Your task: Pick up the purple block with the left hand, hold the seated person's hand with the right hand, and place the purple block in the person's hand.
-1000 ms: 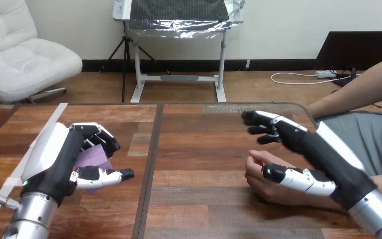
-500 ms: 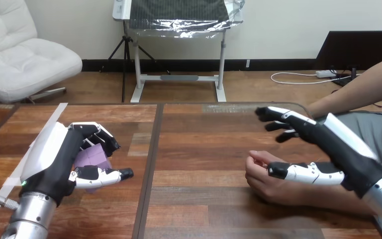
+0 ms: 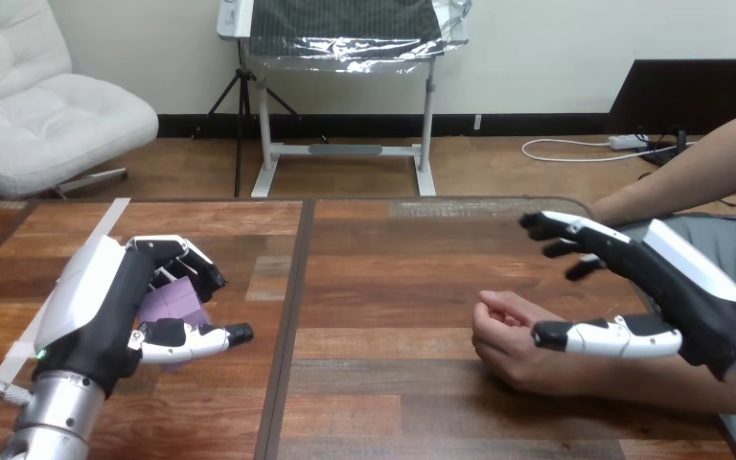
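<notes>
The left hand (image 3: 105,307) has its fingers (image 3: 184,257) bent down over the purple block (image 3: 174,303). Its thumb (image 3: 192,337) reaches across in front of the block. So the block sits pinched between the fingers and the thumb, close to the palm. I cannot tell if the block is up off the table (image 3: 383,287) or resting on it.

The right hand (image 3: 676,287) is wide open and holds nothing. Its fingers (image 3: 575,230) point straight out to the left. Its thumb (image 3: 604,335) sticks out lower down, with a big gap in between. The thumb lies over the person's wrist (image 3: 623,369), but I cannot tell if they touch. The person's hand (image 3: 513,340) lies on the right half of the table, loosely curled, just left of the thumb's tip.

There is a lot of bare wood between the two robot hands, and a dark line (image 3: 292,287) runs front to back through it. The block is well apart from the person's hand. The left hand is beside a pale strip of tape (image 3: 107,216) near the table's left side.

The block is light purple with flat sides. The hand hides most of it.
</notes>
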You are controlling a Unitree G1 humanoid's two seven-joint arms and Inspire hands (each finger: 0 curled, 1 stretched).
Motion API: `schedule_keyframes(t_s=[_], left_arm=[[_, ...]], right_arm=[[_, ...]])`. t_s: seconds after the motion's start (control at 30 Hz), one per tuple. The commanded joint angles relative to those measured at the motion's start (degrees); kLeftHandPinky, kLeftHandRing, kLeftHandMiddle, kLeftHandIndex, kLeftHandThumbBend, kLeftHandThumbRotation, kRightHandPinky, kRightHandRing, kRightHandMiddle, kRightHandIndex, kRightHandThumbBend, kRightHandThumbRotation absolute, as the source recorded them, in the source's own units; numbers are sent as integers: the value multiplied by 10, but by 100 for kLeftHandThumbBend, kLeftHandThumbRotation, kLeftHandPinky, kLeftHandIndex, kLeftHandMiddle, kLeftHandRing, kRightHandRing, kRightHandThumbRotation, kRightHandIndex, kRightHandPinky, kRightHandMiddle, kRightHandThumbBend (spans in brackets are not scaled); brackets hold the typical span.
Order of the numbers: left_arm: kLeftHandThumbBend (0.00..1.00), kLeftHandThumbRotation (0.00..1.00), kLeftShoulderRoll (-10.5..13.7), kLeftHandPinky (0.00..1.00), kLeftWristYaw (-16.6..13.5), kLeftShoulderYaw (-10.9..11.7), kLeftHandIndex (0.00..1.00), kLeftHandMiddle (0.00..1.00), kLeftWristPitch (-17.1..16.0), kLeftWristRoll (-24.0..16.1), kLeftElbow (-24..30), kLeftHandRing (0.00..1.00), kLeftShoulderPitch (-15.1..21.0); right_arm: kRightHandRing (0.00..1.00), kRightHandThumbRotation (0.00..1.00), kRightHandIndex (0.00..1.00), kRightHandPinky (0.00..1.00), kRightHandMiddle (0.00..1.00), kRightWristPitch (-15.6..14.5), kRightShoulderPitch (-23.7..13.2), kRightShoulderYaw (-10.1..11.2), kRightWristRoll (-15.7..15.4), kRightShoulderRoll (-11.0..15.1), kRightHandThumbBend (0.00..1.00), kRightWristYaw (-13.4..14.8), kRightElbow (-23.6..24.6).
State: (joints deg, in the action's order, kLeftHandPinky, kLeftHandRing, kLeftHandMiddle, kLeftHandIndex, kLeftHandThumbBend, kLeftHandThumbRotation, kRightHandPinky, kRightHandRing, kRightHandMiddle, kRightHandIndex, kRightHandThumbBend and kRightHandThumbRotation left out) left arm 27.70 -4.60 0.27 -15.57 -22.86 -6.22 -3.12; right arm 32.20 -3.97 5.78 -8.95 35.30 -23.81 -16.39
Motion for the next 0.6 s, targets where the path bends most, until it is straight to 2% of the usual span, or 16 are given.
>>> schedule_keyframes(t_s=[0.0, 0.23, 0.57], left_arm=[[70, 0, -4, 32, -1, 12, 44, 42, -2, 6, 33, 36, 20], [70, 0, -5, 32, 0, 13, 44, 42, -2, 6, 33, 36, 20], [71, 0, -7, 32, 1, 15, 44, 42, -4, 4, 32, 36, 22]], right_arm=[[83, 62, 90, 70, 88, 1, -48, 14, -6, 21, 90, 19, -12], [84, 62, 90, 70, 89, -3, -53, 10, -42, 44, 90, 39, -29], [87, 60, 93, 78, 91, -8, -60, 0, -89, 73, 92, 48, -58]])
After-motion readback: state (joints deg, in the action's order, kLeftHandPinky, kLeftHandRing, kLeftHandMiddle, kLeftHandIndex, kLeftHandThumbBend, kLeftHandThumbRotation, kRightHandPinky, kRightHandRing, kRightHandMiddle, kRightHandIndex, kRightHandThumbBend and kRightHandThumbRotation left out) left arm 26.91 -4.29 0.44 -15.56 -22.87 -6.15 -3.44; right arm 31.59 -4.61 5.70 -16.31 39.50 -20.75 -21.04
